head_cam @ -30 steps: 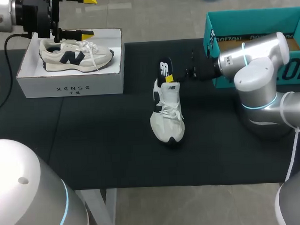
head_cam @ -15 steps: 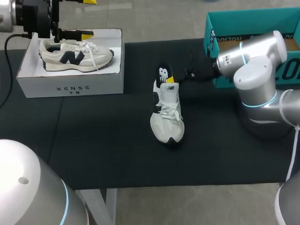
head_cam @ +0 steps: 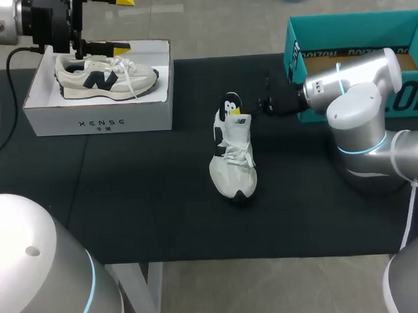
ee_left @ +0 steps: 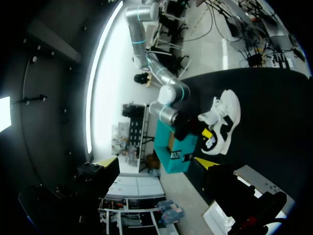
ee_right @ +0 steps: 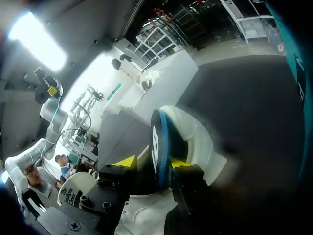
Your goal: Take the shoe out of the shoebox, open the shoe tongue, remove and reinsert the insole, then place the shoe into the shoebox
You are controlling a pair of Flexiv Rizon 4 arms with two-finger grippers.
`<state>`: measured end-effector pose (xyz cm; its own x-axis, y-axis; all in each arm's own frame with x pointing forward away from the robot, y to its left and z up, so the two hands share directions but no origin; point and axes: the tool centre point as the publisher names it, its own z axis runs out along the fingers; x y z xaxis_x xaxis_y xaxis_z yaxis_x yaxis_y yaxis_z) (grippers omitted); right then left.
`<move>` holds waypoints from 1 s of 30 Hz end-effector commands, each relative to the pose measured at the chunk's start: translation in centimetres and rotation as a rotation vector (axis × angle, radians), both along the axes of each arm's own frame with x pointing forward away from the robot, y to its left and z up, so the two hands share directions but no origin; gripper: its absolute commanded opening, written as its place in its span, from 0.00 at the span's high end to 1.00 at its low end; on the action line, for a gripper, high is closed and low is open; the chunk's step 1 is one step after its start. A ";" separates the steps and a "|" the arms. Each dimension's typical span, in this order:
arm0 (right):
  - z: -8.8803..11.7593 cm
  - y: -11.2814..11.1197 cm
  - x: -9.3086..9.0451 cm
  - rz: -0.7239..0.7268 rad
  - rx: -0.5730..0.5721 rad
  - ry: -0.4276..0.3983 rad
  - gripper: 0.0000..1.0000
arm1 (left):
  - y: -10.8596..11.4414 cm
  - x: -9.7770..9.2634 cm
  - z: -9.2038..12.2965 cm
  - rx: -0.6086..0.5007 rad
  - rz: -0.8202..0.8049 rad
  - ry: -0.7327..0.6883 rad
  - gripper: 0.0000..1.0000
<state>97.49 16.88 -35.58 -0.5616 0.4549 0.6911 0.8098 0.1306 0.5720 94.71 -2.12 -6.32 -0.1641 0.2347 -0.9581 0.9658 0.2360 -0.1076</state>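
A white shoe (head_cam: pixel 232 162) lies in the middle of the black table, toe toward the front. Its black insole (head_cam: pixel 230 102) stands out of the heel opening. My right gripper (head_cam: pixel 243 109) is at the heel, open, with the insole (ee_right: pixel 157 144) upright between its fingers (ee_right: pixel 125 162). The white shoe (ee_right: pixel 195 142) lies just beyond it. My left gripper (head_cam: pixel 122 23) hangs open above the white shoebox (head_cam: pixel 100 120), which holds a second shoe (head_cam: pixel 105 76). The left wrist view shows the shoe (ee_left: pixel 224 113) and insole (ee_left: pixel 211 142) far off.
A teal shoebox (head_cam: pixel 290 38) stands open at the back right, behind my right arm (head_cam: pixel 352 88); it also shows in the left wrist view as the teal shoebox (ee_left: pixel 171 149). The black mat (head_cam: pixel 148 201) spreads in front of the shoe.
The insole has sunk lower into the shoe's heel. My right gripper has drawn back a little to the right. The left arm has not moved.
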 end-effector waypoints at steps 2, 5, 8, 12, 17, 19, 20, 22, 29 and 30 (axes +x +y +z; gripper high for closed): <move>0.4 0.3 1.6 0.010 -0.012 -0.007 0.61 | 0.0 0.1 0.0 0.004 -0.002 0.000 0.00; 0.6 0.3 2.0 0.010 -0.014 -0.015 0.79 | 0.0 0.1 0.0 0.004 -0.002 0.000 0.00; 0.6 0.2 2.0 0.007 -0.015 -0.017 1.00 | 0.0 0.1 0.0 0.004 -0.002 0.000 0.00; 0.2 0.3 1.3 0.008 -0.017 -0.003 1.00 | 0.0 0.1 0.0 0.004 -0.002 0.000 0.00; -0.2 0.6 0.0 0.021 -0.013 0.018 1.00 | 0.0 0.1 0.0 0.004 -0.002 0.000 0.00; -0.5 0.7 -0.5 0.026 -0.011 0.029 1.00 | 0.0 0.1 0.0 0.004 -0.002 0.000 0.00; -0.7 0.8 -0.7 0.028 -0.009 0.037 1.00 | 0.0 0.1 0.0 0.004 -0.002 0.000 0.00; -1.1 0.9 -1.1 0.031 -0.009 0.047 1.00 | 0.0 0.1 0.0 0.004 -0.002 0.000 0.00; -1.9 1.3 -2.1 0.040 -0.004 0.072 1.00 | 0.0 0.1 0.0 0.004 -0.002 0.000 0.00; -1.9 1.3 -2.1 0.041 -0.004 0.071 1.00 | 0.0 0.1 0.0 0.004 -0.002 0.000 0.00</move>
<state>95.71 17.96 -36.97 -0.5292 0.4344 0.7289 0.8426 0.1679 0.5116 94.71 -2.13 -6.32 -0.1641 0.2348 -0.9581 0.9658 0.2359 -0.1076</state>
